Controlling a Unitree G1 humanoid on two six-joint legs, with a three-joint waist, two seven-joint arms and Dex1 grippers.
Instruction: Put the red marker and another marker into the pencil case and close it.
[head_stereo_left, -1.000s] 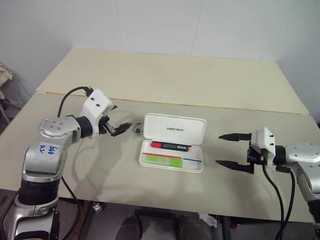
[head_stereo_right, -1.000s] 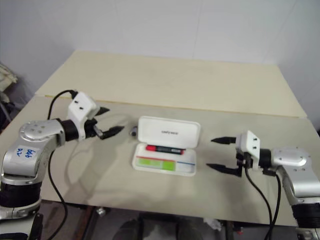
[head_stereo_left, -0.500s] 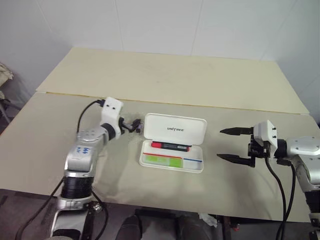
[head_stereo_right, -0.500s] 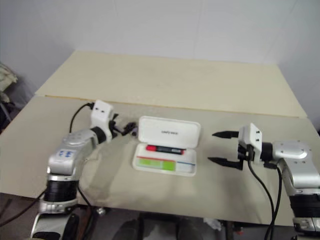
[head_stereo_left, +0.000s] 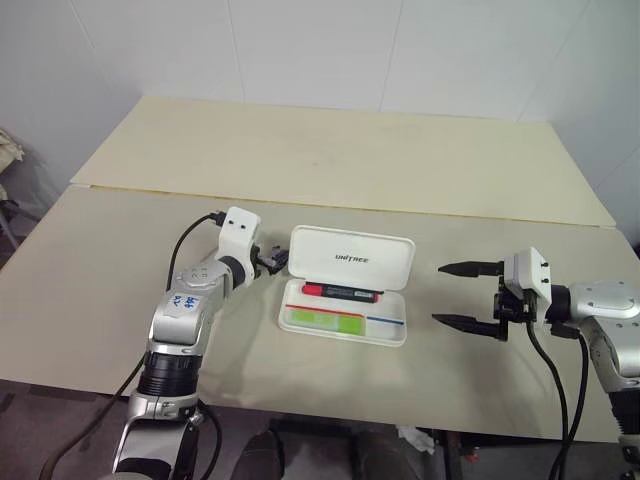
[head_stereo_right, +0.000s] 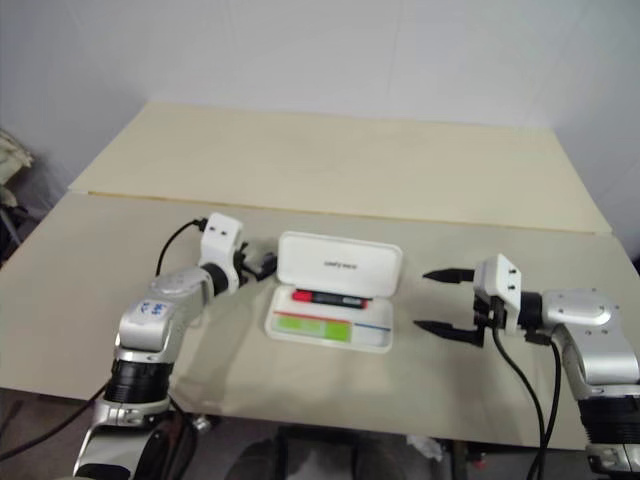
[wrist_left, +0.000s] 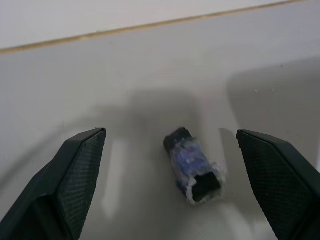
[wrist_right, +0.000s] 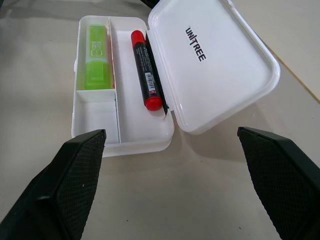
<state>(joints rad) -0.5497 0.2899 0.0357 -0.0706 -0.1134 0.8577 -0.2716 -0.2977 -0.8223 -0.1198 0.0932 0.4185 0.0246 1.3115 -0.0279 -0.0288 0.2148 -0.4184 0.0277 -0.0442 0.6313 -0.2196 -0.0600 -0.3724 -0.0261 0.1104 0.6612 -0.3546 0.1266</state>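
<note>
Both markers already lie inside the white hard-plastic pencil case (head_stereo_left: 344, 300) with rounded corners, which sits open at the centre of the head views, but the step in hand is, by my reading, to pick up the small object beside it with the left gripper. The slim red marker (wrist_right: 146, 71), black barrel with red ends, rests in the long compartment next to the hinge; the flat lime-green highlighter (wrist_right: 97, 59) fills the narrow compartment along the front wall. To close well, a fingertip should catch the free edge of the upright lid (head_stereo_left: 352, 258), smooth and glossy with dark "UNITREE" lettering, and tip it forward over the tray, then press down near the front rim; the light case may skid on the matte beige table (head_stereo_left: 100, 290), so bracing it would help. The right gripper (head_stereo_left: 468, 294), at right centre of the head views, has its ridged black fingers spread wide and empty, pointing at the case and well apart from it. The left gripper (wrist_left: 175, 185), just left of the lid, is also splayed wide with nothing held, straddling a small black object with a blue-white wrapping that lies beside the case and is to be grasped next.
</note>
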